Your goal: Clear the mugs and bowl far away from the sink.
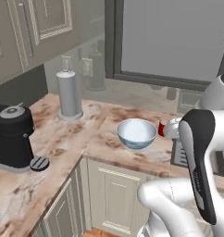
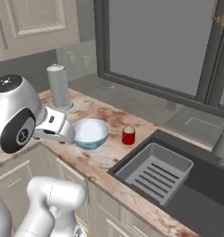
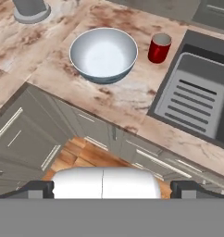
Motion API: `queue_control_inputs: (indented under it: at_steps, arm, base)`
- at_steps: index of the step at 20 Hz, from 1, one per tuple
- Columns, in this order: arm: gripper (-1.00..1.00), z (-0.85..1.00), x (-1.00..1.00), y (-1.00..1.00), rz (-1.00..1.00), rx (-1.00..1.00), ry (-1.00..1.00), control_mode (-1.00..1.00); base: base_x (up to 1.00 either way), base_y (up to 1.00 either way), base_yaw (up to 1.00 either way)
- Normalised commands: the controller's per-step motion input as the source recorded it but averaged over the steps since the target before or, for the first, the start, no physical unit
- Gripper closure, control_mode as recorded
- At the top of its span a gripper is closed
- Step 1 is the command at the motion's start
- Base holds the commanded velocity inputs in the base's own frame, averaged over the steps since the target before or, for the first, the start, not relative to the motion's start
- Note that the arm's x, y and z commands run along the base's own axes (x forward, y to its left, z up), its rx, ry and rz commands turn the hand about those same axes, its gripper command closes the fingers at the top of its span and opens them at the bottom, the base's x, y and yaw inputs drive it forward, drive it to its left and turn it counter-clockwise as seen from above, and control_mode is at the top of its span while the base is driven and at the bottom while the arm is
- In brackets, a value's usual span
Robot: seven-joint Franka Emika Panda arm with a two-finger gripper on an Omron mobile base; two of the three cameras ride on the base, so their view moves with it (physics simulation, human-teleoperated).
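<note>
While my claw (image 3: 112,189) hangs wide open and empty above the cabinet fronts, the bowl (image 3: 103,53) and red mug (image 3: 158,47) sit on the marble surface (image 3: 127,97) just beside the sink (image 3: 197,95). By my judgement, the clearing is not yet begun.

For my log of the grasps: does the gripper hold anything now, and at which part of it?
Nothing is held. The gripper is open, above the cabinet fronts, apart from the bowl and red mug.
</note>
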Motion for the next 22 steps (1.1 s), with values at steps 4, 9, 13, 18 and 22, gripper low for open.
queue_control_inputs:
  at_steps: [4,9,13,18,22]
  arm:
    - [-1.0,0.0,0.0,0.0,0.0,0.0,0.0,1.0]
    - [-1.0,0.0,0.0,0.0,0.0,0.0,0.0,1.0]
    - [-1.0,0.0,0.0,0.0,0.0,0.0,0.0,1.0]
    - [-1.0,0.0,0.52,0.14,-0.06,0.0,0.02,-1.0]
    - [-1.0,-0.09,0.33,0.0,0.0,0.0,0.01,-1.0]
  base:
    - [0.62,0.0,0.02]
    - [0.55,0.03,-0.36]
    - [0.77,0.36,-0.53]
    - [0.16,0.1,-0.08]
    - [0.0,0.0,0.0]
